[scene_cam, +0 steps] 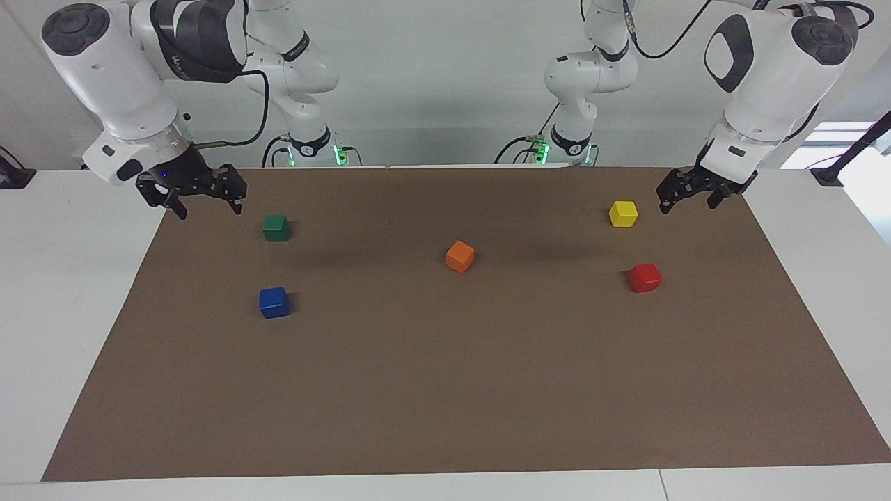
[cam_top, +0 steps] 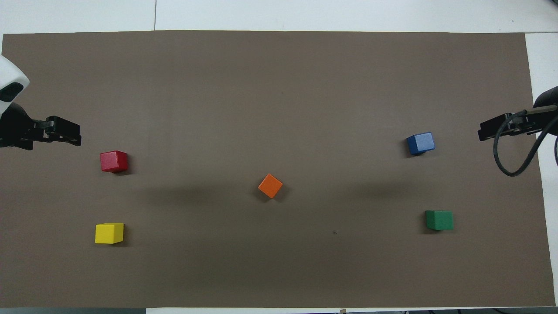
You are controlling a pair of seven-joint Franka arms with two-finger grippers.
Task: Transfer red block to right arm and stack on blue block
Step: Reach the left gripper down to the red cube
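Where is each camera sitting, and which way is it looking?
Facing view: high up across the table, looking at the robots; both arms are cut off by the top edge, the right gripper and left gripper hanging open over the mat's corners.
Overhead view: high above the robots' end, looking steeply down and forward; only the gripper ends show at its sides.
Both views show the red block, blue block, orange block, yellow block and green block, turned half around.

White table (scene_cam: 62, 292), brown mat (scene_cam: 445, 390), five cubes (scene_cam: 460, 256)
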